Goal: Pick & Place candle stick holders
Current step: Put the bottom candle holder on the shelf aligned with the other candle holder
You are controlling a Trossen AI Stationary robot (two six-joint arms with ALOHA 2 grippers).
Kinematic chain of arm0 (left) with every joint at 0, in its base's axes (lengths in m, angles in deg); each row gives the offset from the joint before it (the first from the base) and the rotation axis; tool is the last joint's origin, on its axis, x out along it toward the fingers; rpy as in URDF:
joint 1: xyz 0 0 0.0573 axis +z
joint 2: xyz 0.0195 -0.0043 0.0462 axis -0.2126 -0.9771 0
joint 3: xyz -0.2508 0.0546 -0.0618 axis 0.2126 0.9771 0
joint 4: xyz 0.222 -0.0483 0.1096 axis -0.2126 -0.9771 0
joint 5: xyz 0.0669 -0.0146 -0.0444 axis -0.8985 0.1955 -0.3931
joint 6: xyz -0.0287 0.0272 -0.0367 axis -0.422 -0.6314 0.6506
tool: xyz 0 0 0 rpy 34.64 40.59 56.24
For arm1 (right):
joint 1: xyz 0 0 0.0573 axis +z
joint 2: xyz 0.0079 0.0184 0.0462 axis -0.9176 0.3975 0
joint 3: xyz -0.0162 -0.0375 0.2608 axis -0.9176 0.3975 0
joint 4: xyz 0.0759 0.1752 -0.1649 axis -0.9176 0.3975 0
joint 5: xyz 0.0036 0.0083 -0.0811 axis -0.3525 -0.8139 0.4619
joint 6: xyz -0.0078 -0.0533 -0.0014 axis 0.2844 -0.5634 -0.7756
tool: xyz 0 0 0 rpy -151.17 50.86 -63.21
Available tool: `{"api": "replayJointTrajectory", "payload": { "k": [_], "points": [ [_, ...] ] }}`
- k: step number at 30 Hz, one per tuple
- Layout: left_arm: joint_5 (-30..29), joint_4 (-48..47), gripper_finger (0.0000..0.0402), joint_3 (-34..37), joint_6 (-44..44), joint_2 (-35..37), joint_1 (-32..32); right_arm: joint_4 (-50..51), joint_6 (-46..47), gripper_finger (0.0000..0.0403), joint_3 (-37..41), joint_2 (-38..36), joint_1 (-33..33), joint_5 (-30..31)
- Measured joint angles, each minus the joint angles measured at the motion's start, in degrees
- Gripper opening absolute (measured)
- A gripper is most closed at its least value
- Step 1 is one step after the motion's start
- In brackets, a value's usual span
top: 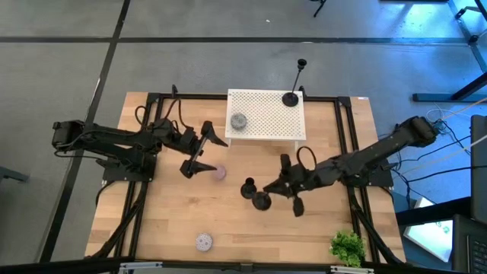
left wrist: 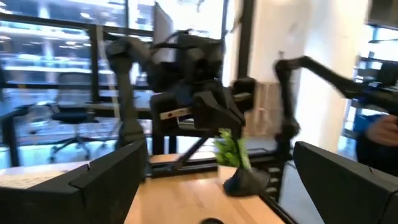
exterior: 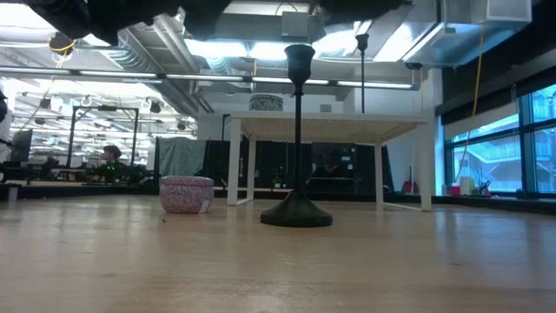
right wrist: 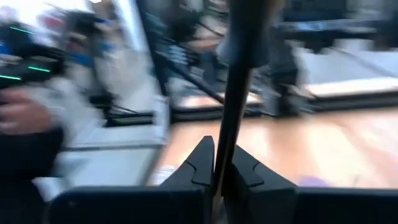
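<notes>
Three black candle stick holders show. One stands on the white perforated stand at its far right corner. One stands upright by its round base on the table's middle, and also shows in the low view. My right gripper is shut on the third, just to the right of the standing one. My left gripper is open and empty, raised above the pink disc. My right gripper pinches the holder's thin stem between its two fingers, below the top cup. The fingers come about level from the table's right and lie across the stem. The holder is upright, and its base hangs below the gripper, lifted clear of the table.
A grey disc lies on the stand. Another disc lies near the table's front edge, and a green plant sits at the front right corner. Black frame rails run along the table's left and right sides.
</notes>
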Motion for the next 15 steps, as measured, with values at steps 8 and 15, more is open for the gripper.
{"api": "replayJointTrajectory", "payload": {
  "k": [8, 15],
  "points": [
    [-20.10, -15.56, 0.0400, -5.79, -7.66, -0.73, -4.20, 12.72, 0.10, 0.0012, -8.37, 0.98, -1.28, 20.06],
    [-30.30, -15.87, 0.0400, -9.79, -12.19, -5.71, -8.77, 5.01, -5.48, 0.0011, -8.92, 0.98, -3.20, 26.54]
  ]
}}
